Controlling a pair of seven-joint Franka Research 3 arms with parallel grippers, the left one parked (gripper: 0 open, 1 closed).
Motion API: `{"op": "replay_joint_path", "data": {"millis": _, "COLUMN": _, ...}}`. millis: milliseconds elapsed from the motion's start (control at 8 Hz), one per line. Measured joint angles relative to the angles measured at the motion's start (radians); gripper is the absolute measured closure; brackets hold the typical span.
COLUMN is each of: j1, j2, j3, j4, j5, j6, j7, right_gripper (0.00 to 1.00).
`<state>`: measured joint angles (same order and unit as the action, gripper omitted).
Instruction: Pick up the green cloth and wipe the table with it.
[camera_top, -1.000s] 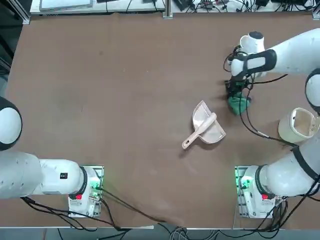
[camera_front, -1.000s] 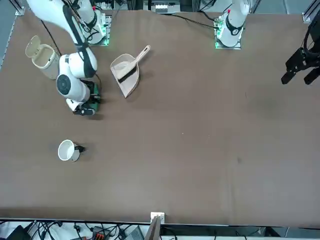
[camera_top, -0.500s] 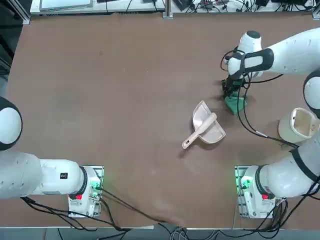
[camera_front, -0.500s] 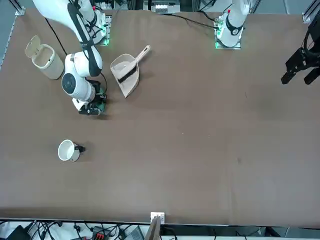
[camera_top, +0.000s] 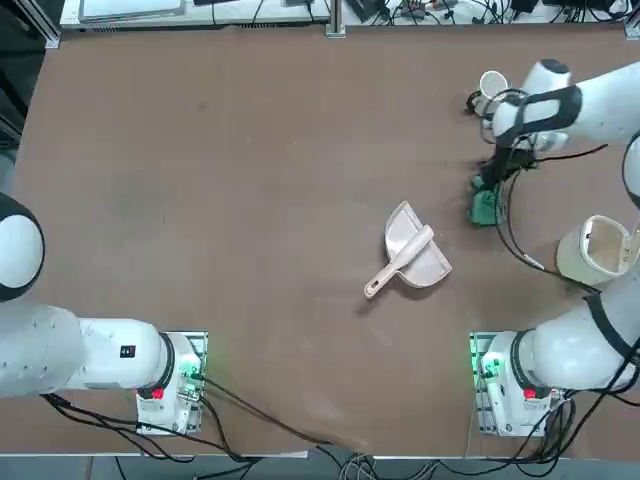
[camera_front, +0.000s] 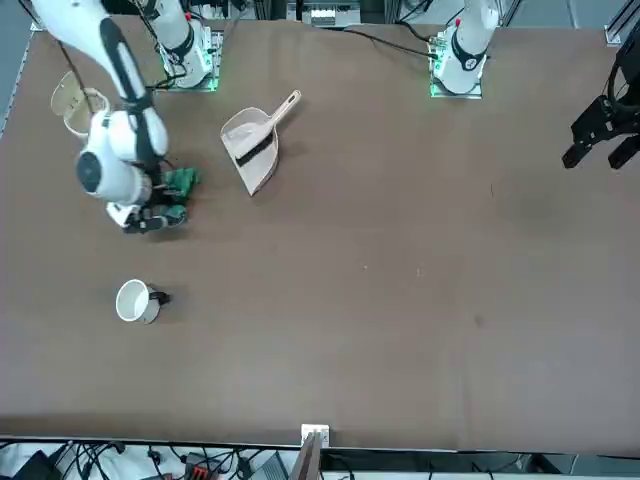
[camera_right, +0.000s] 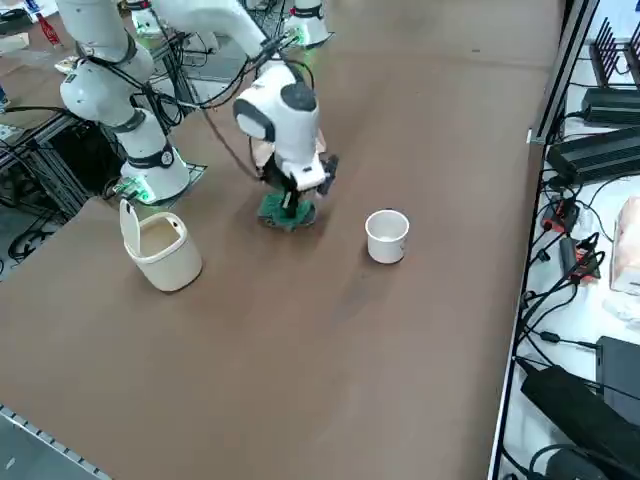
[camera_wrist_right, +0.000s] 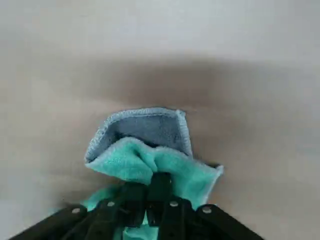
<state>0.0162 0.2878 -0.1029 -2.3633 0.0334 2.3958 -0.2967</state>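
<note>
You see the green cloth (camera_wrist_right: 150, 160) as soft, fuzzy terry with a stitched hem. Your desk (camera_top: 250, 150) looks matt brown and smooth; the dustpan (camera_top: 410, 252) reads as smooth plastic.

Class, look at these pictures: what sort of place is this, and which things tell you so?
Probably a robotics lab: two robot arms bolted to a large brown table, cables and electronics along its edges, and test props such as a dustpan.
</note>
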Motion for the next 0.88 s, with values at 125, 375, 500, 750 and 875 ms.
{"op": "replay_joint_path", "data": {"millis": 125, "j1": -0.048, "j2": 0.002, "j3": -0.021, "j4": 0.0, "j5": -0.124, "j6": 0.004, "j7": -0.014, "right_gripper": 0.95}}
{"op": "replay_joint_path", "data": {"millis": 375, "j1": -0.145, "j2": 0.01, "j3": -0.033, "j4": 0.007, "j5": -0.311, "j6": 0.025, "j7": -0.028, "right_gripper": 0.95}}
{"op": "replay_joint_path", "data": {"millis": 500, "j1": -0.175, "j2": 0.015, "j3": -0.035, "j4": 0.017, "j5": -0.351, "j6": 0.028, "j7": -0.043, "right_gripper": 0.95}}
{"op": "replay_joint_path", "data": {"millis": 750, "j1": -0.187, "j2": 0.021, "j3": -0.03, "j4": 0.026, "j5": -0.357, "j6": 0.02, "j7": -0.058, "right_gripper": 0.95}}
{"op": "replay_joint_path", "data": {"millis": 875, "j1": -0.184, "j2": 0.021, "j3": -0.008, "j4": 0.026, "j5": -0.352, "j6": 0.003, "j7": -0.039, "right_gripper": 0.95}}
